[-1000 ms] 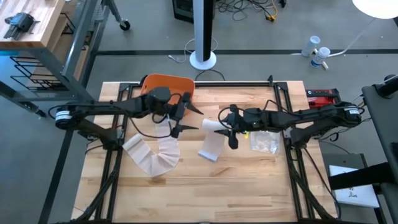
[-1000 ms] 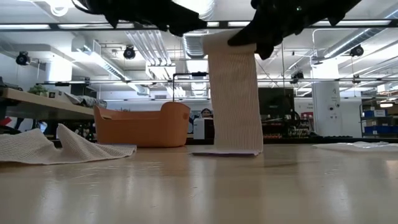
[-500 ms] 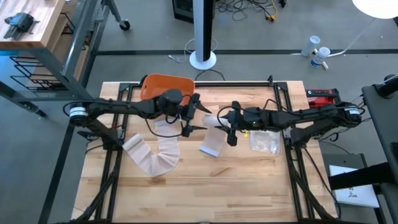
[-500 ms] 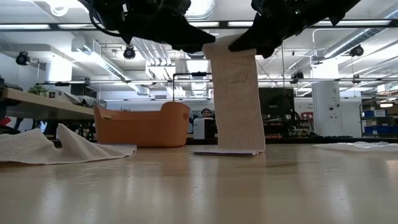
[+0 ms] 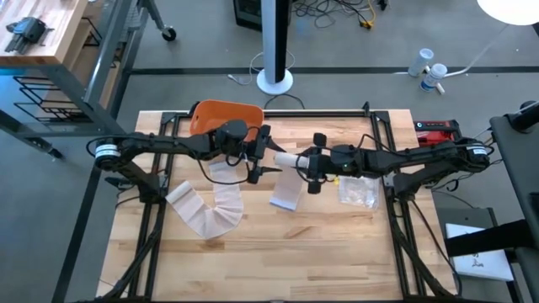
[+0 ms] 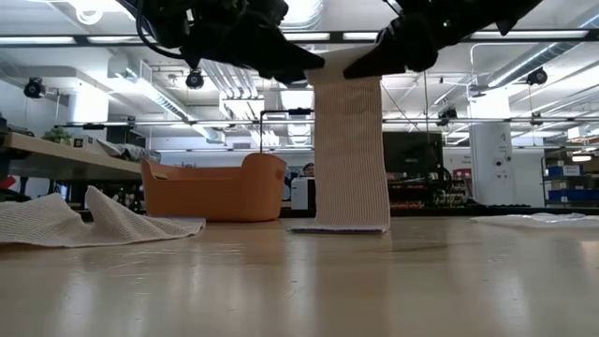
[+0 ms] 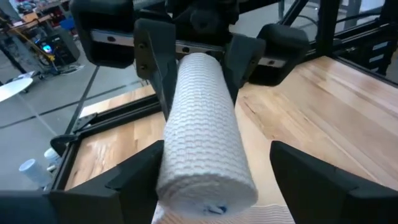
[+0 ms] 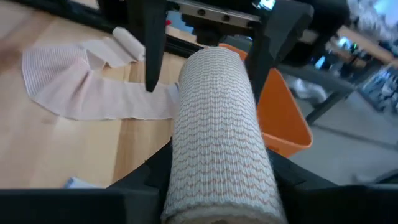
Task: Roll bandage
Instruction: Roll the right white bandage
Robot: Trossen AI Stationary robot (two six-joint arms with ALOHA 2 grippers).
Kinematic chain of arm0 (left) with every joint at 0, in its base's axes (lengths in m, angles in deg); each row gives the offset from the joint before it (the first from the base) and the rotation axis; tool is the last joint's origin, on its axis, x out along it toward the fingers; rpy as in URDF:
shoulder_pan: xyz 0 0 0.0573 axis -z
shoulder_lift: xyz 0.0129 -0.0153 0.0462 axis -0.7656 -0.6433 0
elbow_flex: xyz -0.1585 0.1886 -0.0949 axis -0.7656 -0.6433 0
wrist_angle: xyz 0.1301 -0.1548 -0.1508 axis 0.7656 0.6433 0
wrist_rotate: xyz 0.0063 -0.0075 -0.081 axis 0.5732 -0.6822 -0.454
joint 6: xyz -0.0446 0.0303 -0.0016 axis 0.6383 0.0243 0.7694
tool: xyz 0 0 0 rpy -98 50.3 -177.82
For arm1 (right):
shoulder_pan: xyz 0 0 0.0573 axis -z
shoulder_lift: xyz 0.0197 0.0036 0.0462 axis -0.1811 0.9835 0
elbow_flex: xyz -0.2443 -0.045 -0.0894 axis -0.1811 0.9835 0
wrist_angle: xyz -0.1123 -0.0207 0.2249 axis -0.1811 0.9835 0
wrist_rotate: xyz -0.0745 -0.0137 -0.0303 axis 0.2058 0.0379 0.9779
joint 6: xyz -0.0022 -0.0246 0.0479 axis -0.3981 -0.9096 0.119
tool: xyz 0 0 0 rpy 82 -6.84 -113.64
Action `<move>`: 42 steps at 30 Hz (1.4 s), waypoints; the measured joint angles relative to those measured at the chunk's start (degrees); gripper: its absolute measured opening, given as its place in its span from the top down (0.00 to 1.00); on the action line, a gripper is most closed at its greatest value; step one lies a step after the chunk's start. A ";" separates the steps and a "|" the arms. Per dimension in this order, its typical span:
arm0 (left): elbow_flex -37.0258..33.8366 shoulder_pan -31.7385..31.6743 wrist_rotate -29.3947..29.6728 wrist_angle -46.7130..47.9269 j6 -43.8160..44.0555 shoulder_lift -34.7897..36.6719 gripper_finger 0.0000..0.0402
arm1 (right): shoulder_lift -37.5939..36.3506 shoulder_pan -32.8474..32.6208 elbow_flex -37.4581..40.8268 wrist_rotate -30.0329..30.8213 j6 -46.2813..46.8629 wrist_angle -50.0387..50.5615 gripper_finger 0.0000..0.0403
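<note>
Both jaws now bracket my bandage roll (image 5: 286,159) mid-bench: left gripper (image 5: 263,157) moved in, spread wide; right gripper (image 5: 308,170) clenched on it.

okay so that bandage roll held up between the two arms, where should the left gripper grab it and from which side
Grip the bandage roll at its free left end, coming in along its axis from the left. The right gripper holds the other end, and the tail hangs straight down to the table. The left gripper is open around that end.

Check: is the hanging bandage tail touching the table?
Touching. The low view shows the bandage tail dropping from the roll held between both grippers, its bottom edge resting folded on the table with no gap.
</note>
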State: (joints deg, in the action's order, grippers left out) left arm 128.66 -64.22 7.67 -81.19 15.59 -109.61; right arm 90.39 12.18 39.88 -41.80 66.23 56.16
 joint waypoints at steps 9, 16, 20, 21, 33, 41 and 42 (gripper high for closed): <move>0.06 -0.32 0.13 -2.22 3.46 -0.15 0.33 | 0.55 -0.99 -0.06 3.60 -14.05 -0.86 0.65; 2.25 -1.70 -1.36 1.52 8.47 -0.15 0.29 | 2.77 -3.41 -2.16 8.81 -27.07 -1.32 0.66; 3.33 -2.04 -3.09 2.57 9.62 -0.15 0.27 | 5.20 -4.11 -3.99 12.98 -32.67 -1.09 0.66; 3.39 -2.08 -3.06 2.69 9.65 -0.15 0.27 | 5.72 -4.28 -4.40 13.46 -33.84 -1.09 0.66; 3.39 -2.73 -0.58 5.90 8.56 -0.15 0.33 | 10.15 -8.45 -9.13 26.50 -43.91 -1.08 0.67; 3.39 -2.73 -0.43 5.86 7.59 -0.15 0.41 | 10.54 -9.39 -9.76 30.09 -47.39 -1.06 0.66; 3.39 -2.73 -0.43 6.04 7.59 -0.15 0.42 | 10.54 -9.39 -9.76 31.18 -47.87 -1.11 0.67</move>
State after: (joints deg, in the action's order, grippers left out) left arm 132.04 -66.96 7.24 -75.15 23.18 -109.76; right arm 100.93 2.79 30.11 -10.62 18.36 55.05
